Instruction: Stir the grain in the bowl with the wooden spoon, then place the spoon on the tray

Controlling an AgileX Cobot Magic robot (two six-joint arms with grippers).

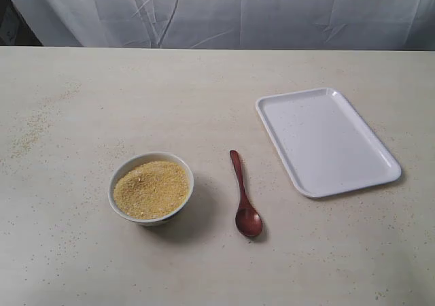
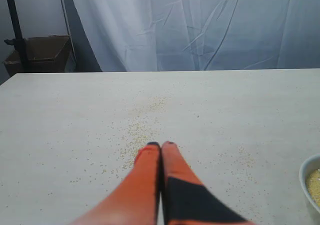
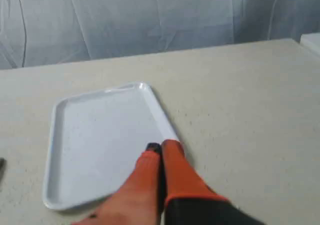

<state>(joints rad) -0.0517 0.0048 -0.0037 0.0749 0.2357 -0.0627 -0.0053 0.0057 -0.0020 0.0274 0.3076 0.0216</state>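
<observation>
The white bowl heaped with golden grain stands at the front left of the table. To its right lies the dark red-brown wooden spoon, head toward the front edge, handle pointing back. The white tray rests further right, holding nothing. Neither gripper shows in the exterior view. My left gripper is shut with nothing in it, over the bare table, and the bowl's rim sits at that picture's edge. My right gripper is shut on nothing, hovering at the tray's long rim.
Spilled grains are scattered on the table's left part, also seen as spilled grains ahead of the left gripper. A white cloth backdrop hangs behind the table. A cardboard box stands beyond the table's far corner.
</observation>
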